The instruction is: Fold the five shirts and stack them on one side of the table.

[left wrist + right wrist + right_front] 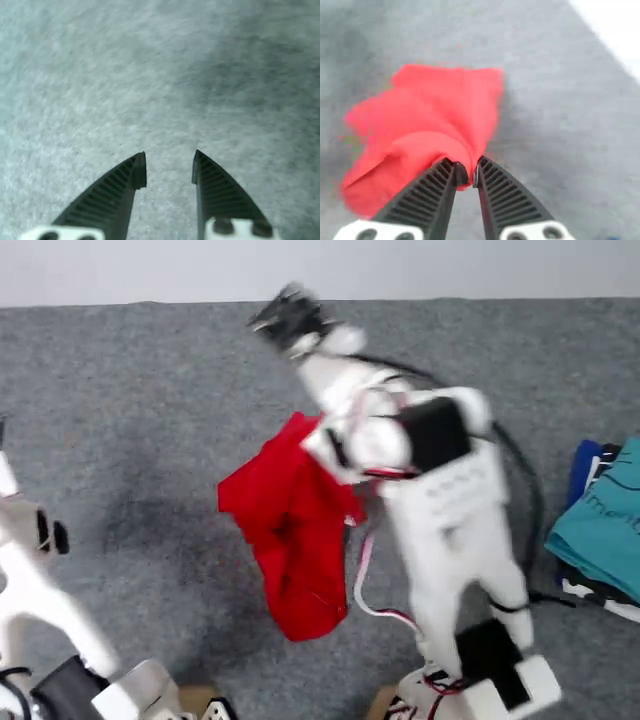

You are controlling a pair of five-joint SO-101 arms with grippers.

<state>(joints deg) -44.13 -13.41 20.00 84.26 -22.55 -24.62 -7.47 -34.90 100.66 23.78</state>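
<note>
A crumpled red shirt (295, 525) sits at the middle of the grey table (130, 400), partly lifted, with the right arm (450, 510) leaning over it. In the right wrist view my right gripper (468, 177) is shut on a bunched fold of the red shirt (430, 115), and the rest of the cloth spreads out beyond the fingertips. My left gripper (169, 170) is open over bare grey table (100, 75), with nothing between its fingers. The left arm (30, 590) stands at the near left corner.
A stack of folded shirts lies at the right edge, with a teal shirt (605, 530) on top and a blue shirt (585, 465) beneath. A pink and white cable (365, 590) hangs beside the right arm. A white wall (320, 265) borders the far edge.
</note>
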